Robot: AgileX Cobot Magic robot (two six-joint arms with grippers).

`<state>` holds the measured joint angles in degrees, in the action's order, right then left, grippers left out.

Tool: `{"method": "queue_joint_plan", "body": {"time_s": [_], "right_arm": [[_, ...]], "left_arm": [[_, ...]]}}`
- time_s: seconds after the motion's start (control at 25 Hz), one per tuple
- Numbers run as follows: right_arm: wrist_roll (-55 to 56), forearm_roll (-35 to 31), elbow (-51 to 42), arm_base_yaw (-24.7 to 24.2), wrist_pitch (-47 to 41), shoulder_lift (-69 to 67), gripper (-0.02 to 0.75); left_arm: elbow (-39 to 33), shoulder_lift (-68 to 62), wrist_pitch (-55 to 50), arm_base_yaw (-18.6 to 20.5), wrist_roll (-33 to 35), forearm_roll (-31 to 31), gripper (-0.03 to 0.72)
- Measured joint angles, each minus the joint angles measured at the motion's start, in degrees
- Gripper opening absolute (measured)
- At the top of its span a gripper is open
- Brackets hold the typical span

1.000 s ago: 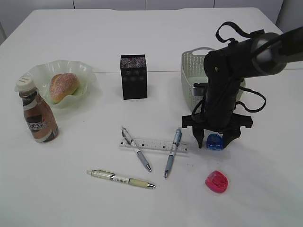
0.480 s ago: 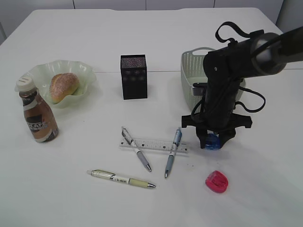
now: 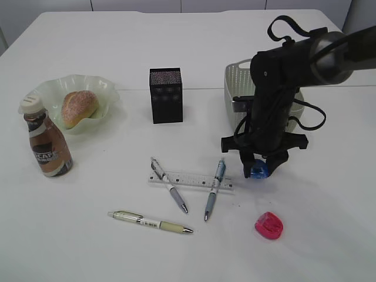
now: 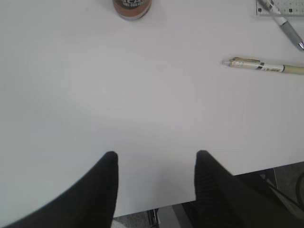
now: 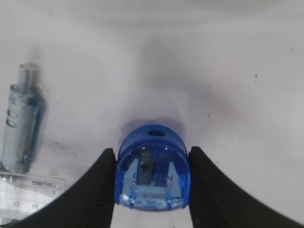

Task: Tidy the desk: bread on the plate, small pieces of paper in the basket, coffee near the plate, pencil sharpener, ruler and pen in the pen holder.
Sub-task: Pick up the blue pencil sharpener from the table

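My right gripper (image 3: 259, 170) (image 5: 152, 159) is shut on a blue pencil sharpener (image 3: 258, 171) (image 5: 152, 178), held just above the desk (image 3: 329, 194) in front of the basket (image 3: 237, 88). A pink pencil sharpener (image 3: 269, 225) lies nearer the front. The clear ruler (image 3: 191, 179) lies under two pens (image 3: 169, 185) (image 3: 214, 188); a third pen (image 3: 150, 222) (image 4: 266, 67) lies nearer. Bread (image 3: 79, 108) sits on the plate (image 3: 104, 87), with the coffee (image 3: 48, 147) beside it. The pen holder (image 3: 165, 95) stands mid-desk. My left gripper (image 4: 156, 154) hangs open over the desk's front edge. No paper pieces show.
The right arm and its cables cover part of the basket. In the left wrist view the desk's near edge (image 4: 247, 167) runs just behind the fingertips, with the floor beyond it. Bare white tabletop lies between the coffee and the pens.
The right gripper's jaws closed on the blue sharpener, then carried it slightly up and to the left. The left gripper has not moved.
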<state>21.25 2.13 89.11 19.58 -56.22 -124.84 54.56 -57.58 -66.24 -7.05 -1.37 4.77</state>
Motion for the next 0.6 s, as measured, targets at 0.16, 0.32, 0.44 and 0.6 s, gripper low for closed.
{"method": "queue_joint_plan", "body": {"time_s": [0.16,0.32,0.44,0.6], "right_arm": [[-3.0,-0.2,2.6,0.0,-2.1,0.0,0.31],[-4.7,-0.3,5.0,0.0,-5.7,0.0,0.31],[-5.8,-0.4,6.0,0.0,-8.0,0.0,0.31],[-11.0,-2.1,6.2,0.0,-10.0,0.0,0.31]], "left_arm": [[0.0,0.0,0.0,0.0,0.0,0.0,0.38],[0.0,0.0,0.0,0.0,0.0,0.0,0.38],[0.0,0.0,0.0,0.0,0.0,0.1,0.38],[0.0,0.0,0.0,0.0,0.0,0.2,0.38]]}}
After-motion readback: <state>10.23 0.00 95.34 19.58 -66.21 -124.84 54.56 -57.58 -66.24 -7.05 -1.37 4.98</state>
